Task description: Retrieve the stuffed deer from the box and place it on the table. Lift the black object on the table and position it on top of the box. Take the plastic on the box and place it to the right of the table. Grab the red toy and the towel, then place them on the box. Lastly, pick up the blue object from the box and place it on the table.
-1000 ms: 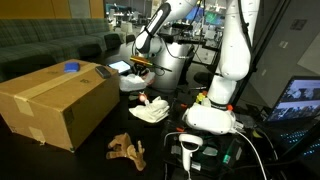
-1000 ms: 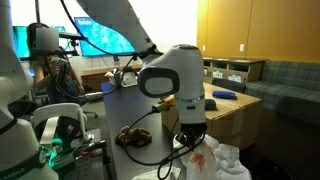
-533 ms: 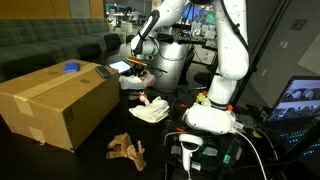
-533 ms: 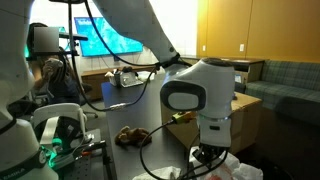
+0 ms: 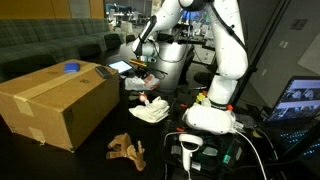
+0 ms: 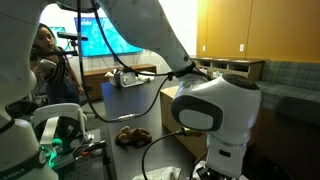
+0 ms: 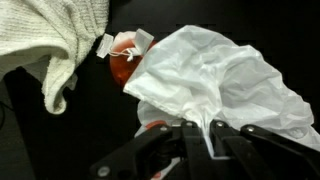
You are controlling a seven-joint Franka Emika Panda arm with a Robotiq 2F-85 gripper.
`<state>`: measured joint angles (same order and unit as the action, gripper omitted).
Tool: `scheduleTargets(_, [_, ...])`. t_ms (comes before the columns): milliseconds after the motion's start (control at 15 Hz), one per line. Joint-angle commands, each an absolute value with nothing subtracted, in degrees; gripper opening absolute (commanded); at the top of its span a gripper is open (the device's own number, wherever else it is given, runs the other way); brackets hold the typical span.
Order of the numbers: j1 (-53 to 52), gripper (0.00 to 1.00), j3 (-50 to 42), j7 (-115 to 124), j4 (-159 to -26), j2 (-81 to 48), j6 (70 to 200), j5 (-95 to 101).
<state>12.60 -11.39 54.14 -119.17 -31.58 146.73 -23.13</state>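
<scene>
- End effector (image 7: 197, 130): jaws nearly fully closed, apparently pinching a thin fold of the plastic (image 7: 215, 70).
- The plastic spreads over the dark worktop (image 7: 30, 130); whether it hangs free or rests there cannot be told.
- Risk: the hold on slick film looks slight, so the sheet may slip out in transit.
- Risk: loose folds overlap the red toy (image 7: 121, 66) beside the towel (image 7: 55, 35) and may drag or roll it.
- The blue object (image 5: 70, 68) sits on the box (image 5: 60, 105), well apart.

Wrist close over table (image 7: 30, 140), exteriors perhaps opposed
</scene>
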Motion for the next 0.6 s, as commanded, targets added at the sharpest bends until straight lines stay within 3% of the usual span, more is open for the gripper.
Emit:
scheduleTargets(0, [13.74, 0.40, -11.71, 55.50, -116.62, -33.65, 143.59, -25.12])
scheduleTargets(533, [6.84, 0.98, -16.72, 65.35, -126.07, -27.49, 144.38, -18.82])
